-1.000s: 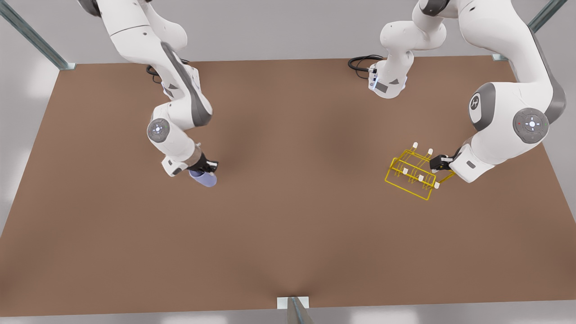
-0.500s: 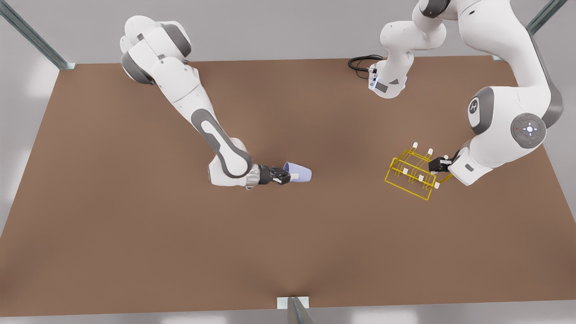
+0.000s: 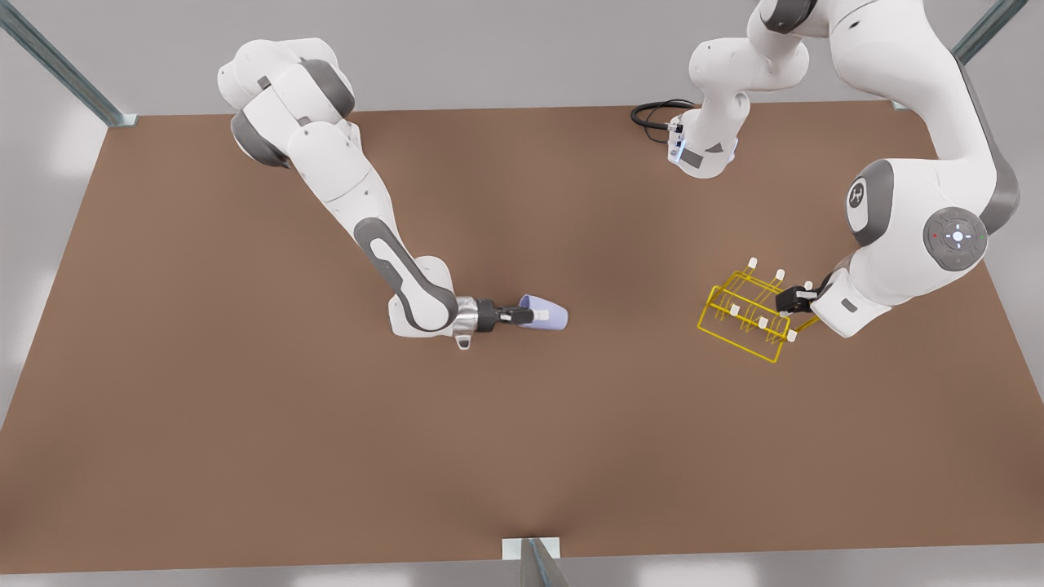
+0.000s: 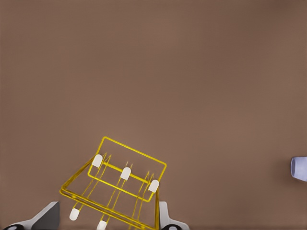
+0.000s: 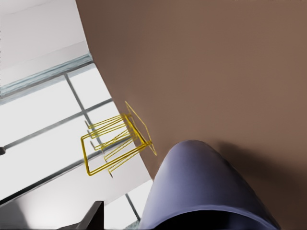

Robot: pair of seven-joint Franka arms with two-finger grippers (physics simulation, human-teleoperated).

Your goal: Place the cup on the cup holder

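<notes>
The pale lavender cup (image 3: 546,315) lies sideways above the table's middle, rim end in my right gripper (image 3: 515,314), which is shut on it; its base points toward the front view's right. Its rounded wall (image 5: 206,187) looms close in the right wrist view. The yellow wire cup holder (image 3: 744,316) sits tilted at the front view's right. My left gripper (image 3: 795,300) is open over its near end, a finger (image 4: 165,219) on either side of the frame (image 4: 127,175). A wide gap separates cup and holder.
The brown table (image 3: 522,440) spreads around both arms. A black cable (image 3: 652,114) coils by the arm base at the back. Metal frame posts (image 3: 534,562) stand at the table's edges.
My right arm swung the cup from the front view's left to the table's middle and turned it sideways, then edged slightly further right. The left gripper and cup holder stayed put.
</notes>
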